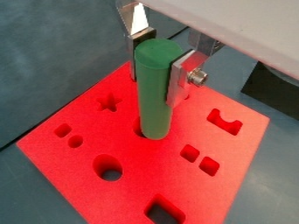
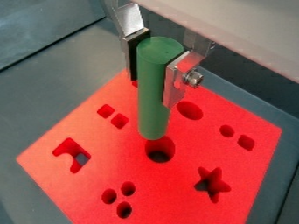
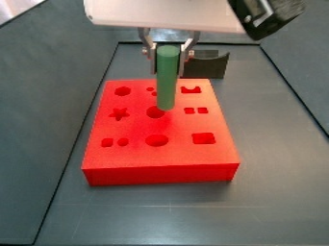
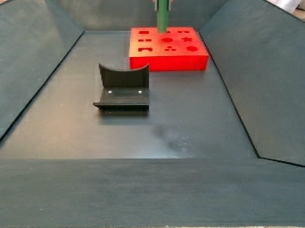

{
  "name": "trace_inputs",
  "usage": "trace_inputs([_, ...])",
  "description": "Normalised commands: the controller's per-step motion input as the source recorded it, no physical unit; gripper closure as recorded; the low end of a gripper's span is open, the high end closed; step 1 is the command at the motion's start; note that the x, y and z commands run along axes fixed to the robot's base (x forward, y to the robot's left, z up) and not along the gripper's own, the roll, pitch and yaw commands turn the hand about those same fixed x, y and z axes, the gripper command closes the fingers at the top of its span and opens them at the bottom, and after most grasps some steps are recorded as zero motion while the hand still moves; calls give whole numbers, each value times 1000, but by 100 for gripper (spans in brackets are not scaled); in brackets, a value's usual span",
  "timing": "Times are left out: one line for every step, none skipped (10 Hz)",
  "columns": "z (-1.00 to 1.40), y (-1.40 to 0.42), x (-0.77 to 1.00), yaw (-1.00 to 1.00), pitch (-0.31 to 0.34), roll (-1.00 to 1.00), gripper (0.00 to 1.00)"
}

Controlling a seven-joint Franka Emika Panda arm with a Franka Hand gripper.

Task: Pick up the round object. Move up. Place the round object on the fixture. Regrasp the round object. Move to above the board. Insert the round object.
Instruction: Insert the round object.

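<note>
The round object, a smooth green peg (image 1: 155,87) (image 2: 155,87) (image 3: 166,77) (image 4: 162,16), hangs upright over the board (image 1: 140,179) (image 2: 176,188) (image 3: 161,159) (image 4: 173,61), a flat red block with shaped holes. My gripper (image 1: 158,59) (image 2: 158,59) (image 3: 168,43) is shut on the peg's upper end. In a wrist view the peg's lower end stands just above a round hole (image 2: 159,155) near the board's middle; whether it touches the rim, I cannot tell. The fixture (image 3: 206,63) (image 4: 121,89), a dark block with a curved notch, stands bare beside the board.
The board and fixture rest on a dark grey floor (image 4: 155,134) ringed by sloping dark walls (image 4: 36,80). Other cut-outs surround the peg: a star (image 2: 212,182), small squares (image 2: 112,114) and a crown shape (image 2: 73,150).
</note>
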Motion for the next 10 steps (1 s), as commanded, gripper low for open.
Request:
trace_inputs([-269, 0, 0, 0, -73, 14, 100])
trace_inputs([-317, 0, 0, 0, -101, 31, 100])
trace_inputs([-254, 0, 0, 0, -64, 19, 100])
trace_inputs([0, 269, -11, -43, 0, -40, 100])
trace_inputs([0, 200, -3, -34, 0, -57, 100])
trace_inputs([0, 131, 0, -37, 0, -53, 100])
trace_inputs([0, 51, -86, -54, -9, -21, 100])
trace_inputs([0, 0, -197, -37, 0, 0, 100])
trace_inputs([57, 0, -154, -26, -4, -30, 100])
trace_inputs([0, 0, -231, -37, -19, 0, 100])
